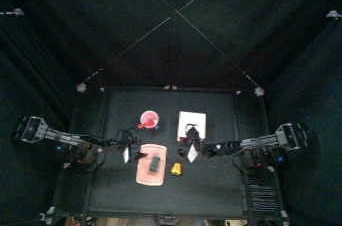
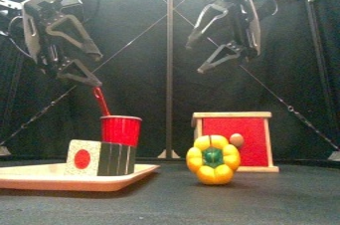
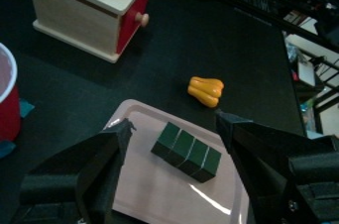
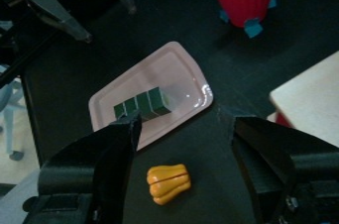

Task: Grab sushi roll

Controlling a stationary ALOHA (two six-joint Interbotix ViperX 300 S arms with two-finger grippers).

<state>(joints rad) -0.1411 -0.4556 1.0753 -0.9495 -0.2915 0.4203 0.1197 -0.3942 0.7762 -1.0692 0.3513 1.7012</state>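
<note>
The bench carries, largest first, a white and red box, a pink tray, a red cup, the sushi roll and a yellow toy pepper. The roll lies on the tray, midway along, toward its long side nearer the pepper, and nothing touches it. It looks like a small rigid toy: a dark-sided block in four segments with a white end face and a red centre, probably light, stiff and rather smooth, so it may skid on the glossy tray if nudged from one side. The best hold is likely across its two long dark flanks at the middle segments, jaws coming down from above. The left hand hangs over the tray with jaws spread wide and released, the roll framed between them but well below. The right hand also hovers high, jaws apart and empty, looking down on tray and pepper. The front view alone shows the roll's white end with its red spot and how high both hands sit; the wrist views alone show the four-part top and its slant on the tray; the top view gives the layout, though the roll there is only a small dark block.
</note>
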